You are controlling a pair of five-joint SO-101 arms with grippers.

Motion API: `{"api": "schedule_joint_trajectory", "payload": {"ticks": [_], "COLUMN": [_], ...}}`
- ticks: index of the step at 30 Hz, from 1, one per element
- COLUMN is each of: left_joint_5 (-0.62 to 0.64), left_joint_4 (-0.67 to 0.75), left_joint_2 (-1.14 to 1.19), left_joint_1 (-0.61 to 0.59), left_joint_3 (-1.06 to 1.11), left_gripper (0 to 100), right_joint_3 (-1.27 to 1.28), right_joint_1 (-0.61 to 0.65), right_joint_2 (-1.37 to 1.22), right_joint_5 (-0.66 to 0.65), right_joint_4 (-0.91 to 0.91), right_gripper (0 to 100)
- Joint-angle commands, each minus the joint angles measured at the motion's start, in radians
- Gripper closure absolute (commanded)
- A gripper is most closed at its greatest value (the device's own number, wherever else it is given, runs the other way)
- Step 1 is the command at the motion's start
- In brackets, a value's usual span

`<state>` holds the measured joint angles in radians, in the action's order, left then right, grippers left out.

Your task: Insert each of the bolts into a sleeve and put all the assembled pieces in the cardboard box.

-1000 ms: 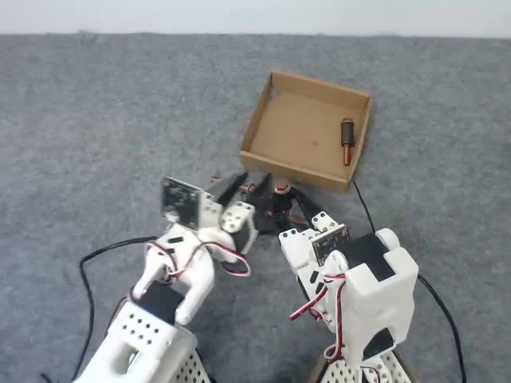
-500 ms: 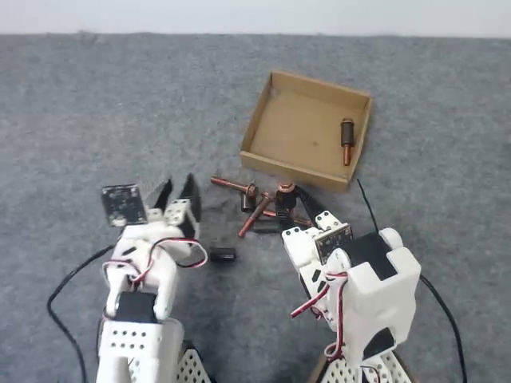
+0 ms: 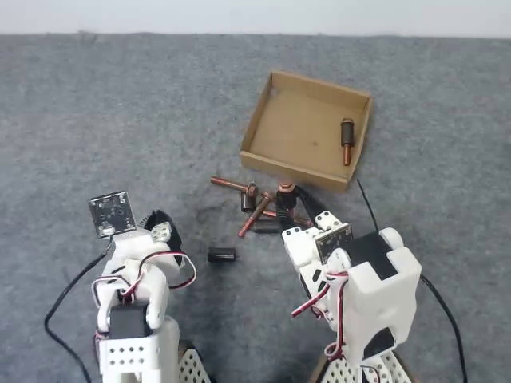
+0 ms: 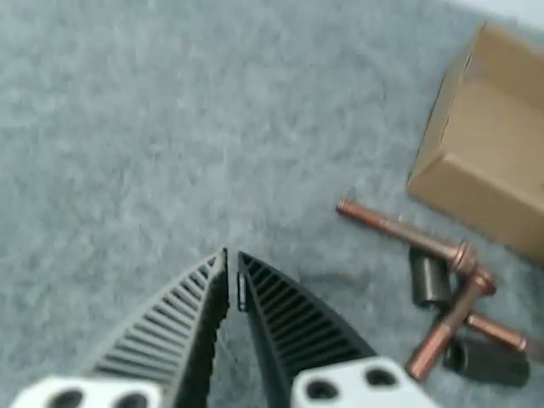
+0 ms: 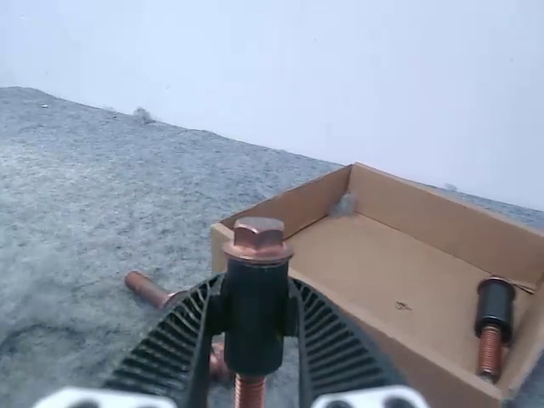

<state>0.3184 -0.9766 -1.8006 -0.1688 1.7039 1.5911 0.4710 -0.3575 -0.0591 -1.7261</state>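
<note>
**Right arm grips a sleeved bolt, left arm holds nothing**

I see the right gripper clamped on a black sleeve with a copper bolt standing upright through it, just on the near side of the cardboard box. The left gripper, at near left, is all but closed, with only a slit between its jaws and nothing in them. One assembled piece lies against the box's right wall. A scatter of loose bolts and sleeves lies just near of the box. A lone sleeve lies nearer still, between the arms.

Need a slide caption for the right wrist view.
Right gripper grips a sleeved bolt upright near the cardboard box, one assembled piece already inside.
</note>
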Motion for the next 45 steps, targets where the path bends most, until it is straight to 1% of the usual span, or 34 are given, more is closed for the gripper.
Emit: {"api": "schedule_joint_trajectory", "payload": {"ticks": [1, 5, 7, 10, 12, 14, 17, 27, 37, 45], "left_joint_5": [0.005, 0.005, -0.037, -0.144, -0.186, -0.196, -0.198, -0.199, -0.199, -0.199], "left_joint_4": [-0.006, -0.018, -0.038, -0.044, -0.044, -0.044, -0.044, -0.041, -0.04, -0.04], "left_joint_2": [-0.02, -0.018, -0.02, -0.02, -0.02, -0.02, -0.018, -0.018, -0.017, -0.017], "left_joint_1": [0.003, 0.003, 0.005, 0.005, 0.005, 0.005, 0.005, 0.009, 0.011, 0.011], "left_joint_3": [-0.018, -0.018, -0.018, -0.018, -0.018, -0.018, -0.018, -0.018, -0.018, -0.018], "left_gripper": [99, 99, 99, 99, 99, 99, 99, 99, 99, 99], "right_joint_3": [-0.074, -0.155, -0.193, -0.249, -0.29, -0.331, -0.407, -0.724, -0.999, -1.137], "right_joint_1": [-0.071, -0.179, -0.214, -0.231, -0.232, -0.231, -0.228, -0.236, -0.254, -0.292], "right_joint_2": [0.045, 0.047, 0.05, 0.054, 0.054, 0.054, 0.056, 0.056, 0.058, 0.056], "right_joint_5": [-0.012, -0.012, -0.012, -0.014, -0.014, -0.014, -0.014, -0.014, -0.014, -0.014], "right_joint_4": [-0.024, -0.024, -0.024, -0.024, -0.024, -0.021, 0.051, 0.433, 1.015, 1.366], "right_gripper": [99.2, 99.2, 99.2, 99.2, 99.2, 99.2, 99.2, 99.2, 99.2, 99.2]}}
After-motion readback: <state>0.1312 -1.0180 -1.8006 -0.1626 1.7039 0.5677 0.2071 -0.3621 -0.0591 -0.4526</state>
